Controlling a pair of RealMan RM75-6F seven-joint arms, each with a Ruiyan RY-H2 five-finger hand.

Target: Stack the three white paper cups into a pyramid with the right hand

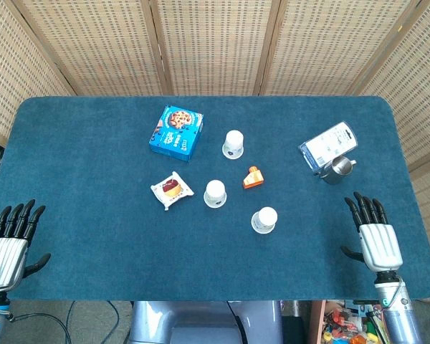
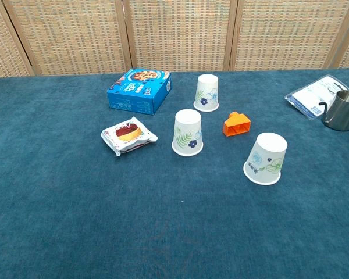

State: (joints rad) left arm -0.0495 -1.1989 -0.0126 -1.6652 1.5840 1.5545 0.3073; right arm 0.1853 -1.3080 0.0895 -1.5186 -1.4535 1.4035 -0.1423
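Cups stand upside down, apart, mid-table: nearest cup [image 1: 264, 220], middle cup [image 1: 215, 193], far cup [image 1: 233, 144]. Right hand [image 1: 376, 240] hovers flat at four o'clock, fingers spread, empty. Left hand [image 1: 7, 247] likewise at eight o'clock. Cookie box [image 1: 176, 132] sits at eleven o'clock.

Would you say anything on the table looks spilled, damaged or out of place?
Nothing stands out. The three paper cups stand rims down, apart and undamaged, and both hands hover open above the table's near corners.
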